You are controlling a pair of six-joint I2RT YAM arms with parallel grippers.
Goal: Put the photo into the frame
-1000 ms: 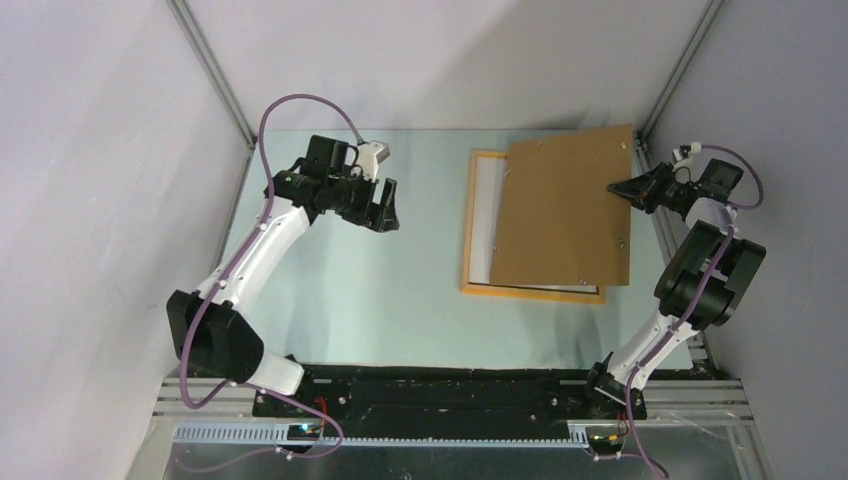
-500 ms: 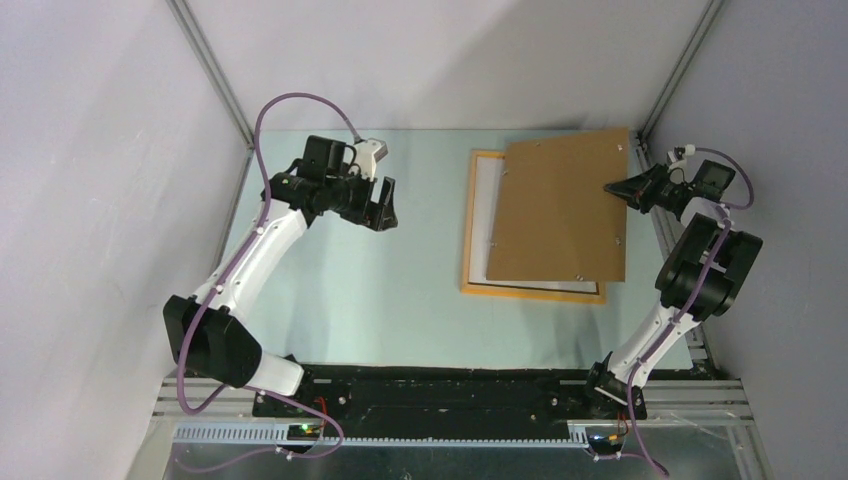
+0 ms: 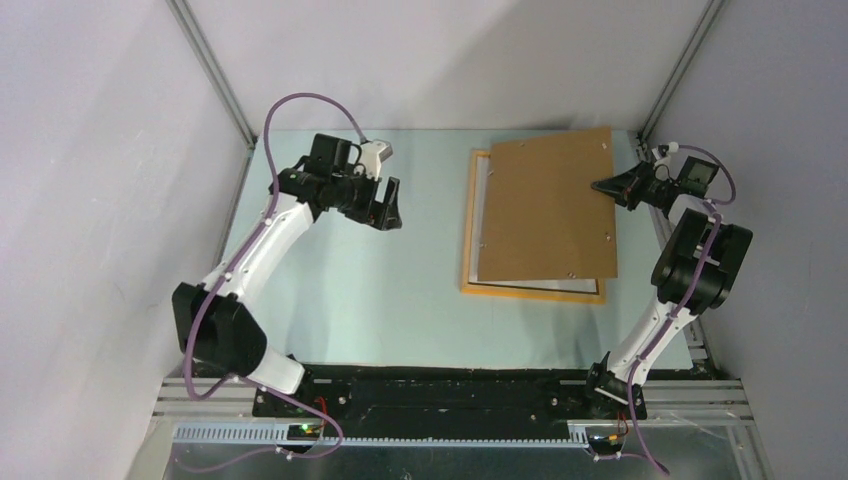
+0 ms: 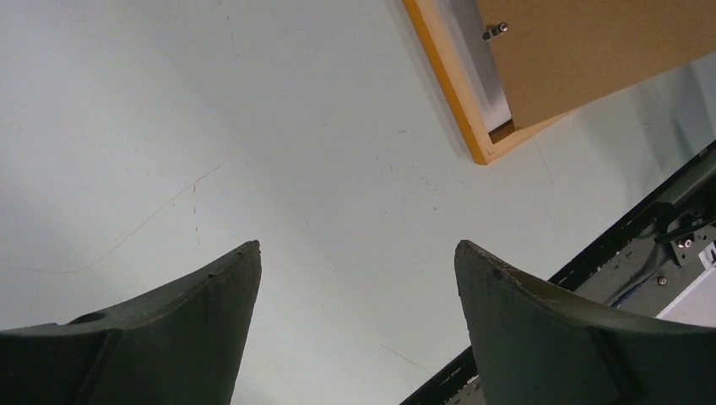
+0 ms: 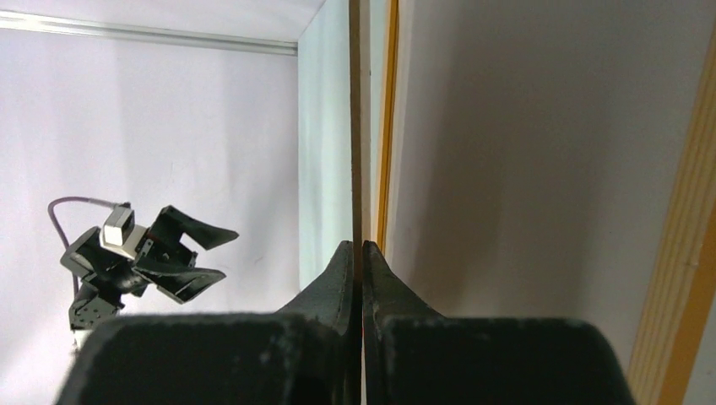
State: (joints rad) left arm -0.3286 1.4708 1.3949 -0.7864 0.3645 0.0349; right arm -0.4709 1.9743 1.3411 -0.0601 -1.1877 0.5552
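The orange-yellow frame (image 3: 535, 292) lies flat at the right of the table. A white sheet (image 3: 481, 210) shows inside it along its left side; no printed picture shows, so I cannot tell whether it is the photo. The brown backing board (image 3: 550, 205) covers most of the frame, tilted, with its right edge raised. My right gripper (image 3: 600, 187) is shut on that right edge; in the right wrist view the gripper (image 5: 357, 246) pinches the board (image 5: 355, 126) edge-on beside the frame's rail (image 5: 390, 126). My left gripper (image 3: 385, 207) hovers open and empty over bare table, left of the frame.
The left wrist view shows the frame's near corner (image 4: 463, 114), the board (image 4: 591, 42) with a small metal clip (image 4: 495, 31), and the black base rail (image 4: 667, 211). The enclosure's walls stand close behind and to the right of the frame.
My right gripper has moved left and toward the back with the board. The board has slid left over the frame and turned straighter. The left arm barely moved.
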